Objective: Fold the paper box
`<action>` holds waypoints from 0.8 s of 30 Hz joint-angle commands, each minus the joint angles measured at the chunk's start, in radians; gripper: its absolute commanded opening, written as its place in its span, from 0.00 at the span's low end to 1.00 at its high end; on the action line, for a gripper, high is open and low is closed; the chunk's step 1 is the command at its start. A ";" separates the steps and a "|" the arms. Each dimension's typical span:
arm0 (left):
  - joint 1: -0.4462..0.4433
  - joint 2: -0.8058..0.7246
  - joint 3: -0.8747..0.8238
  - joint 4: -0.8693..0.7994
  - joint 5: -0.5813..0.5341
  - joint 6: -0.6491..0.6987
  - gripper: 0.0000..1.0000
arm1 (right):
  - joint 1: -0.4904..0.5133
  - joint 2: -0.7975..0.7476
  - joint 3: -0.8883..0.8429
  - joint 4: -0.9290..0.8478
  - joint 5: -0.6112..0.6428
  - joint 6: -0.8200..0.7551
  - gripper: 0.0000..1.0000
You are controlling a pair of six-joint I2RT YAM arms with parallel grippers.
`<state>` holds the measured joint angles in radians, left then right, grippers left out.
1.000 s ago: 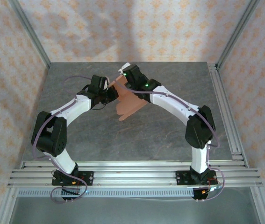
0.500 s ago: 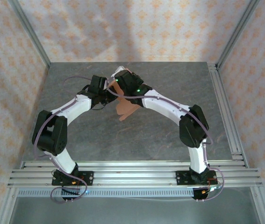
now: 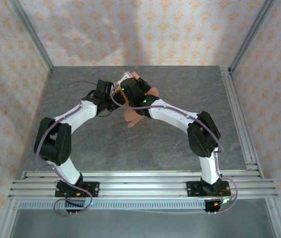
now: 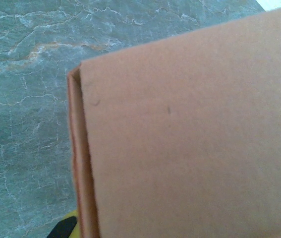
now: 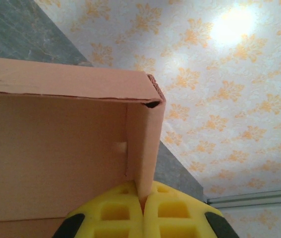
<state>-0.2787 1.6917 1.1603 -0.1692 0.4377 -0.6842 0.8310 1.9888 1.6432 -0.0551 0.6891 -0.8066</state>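
Right pincer (image 5: 142,197), swung further left, now pinches the paper box (image 5: 56,158); left pincer (image 3: 114,102) stays clamped on it.

Both arms arch inward from the near edge of the table (image 3: 105,144), elbows out wide, wrists meeting over its far middle. Pads of right gripper (image 5: 142,201) pinched tight on a wall of the paper box (image 5: 56,148) (card sits right between them). Jaws of left gripper (image 3: 116,100) closed too; what they grip is hidden.
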 commanded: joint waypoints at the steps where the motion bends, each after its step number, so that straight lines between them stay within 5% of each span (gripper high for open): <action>1: -0.017 -0.007 0.032 0.016 0.049 0.028 0.00 | 0.013 0.042 -0.037 0.132 0.071 -0.118 0.00; 9: -0.017 -0.002 0.034 0.013 0.047 0.014 0.00 | 0.037 0.083 -0.068 0.341 0.115 -0.255 0.00; 16: -0.017 -0.002 0.038 0.001 0.039 0.021 0.00 | 0.037 0.063 -0.043 0.254 0.077 -0.175 0.00; 24: -0.017 0.010 0.059 -0.060 -0.009 0.000 0.00 | 0.036 -0.073 -0.076 0.108 -0.129 0.098 0.35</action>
<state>-0.2752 1.6920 1.1679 -0.2054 0.4290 -0.7082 0.8558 2.0087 1.5837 0.1345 0.7048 -0.8379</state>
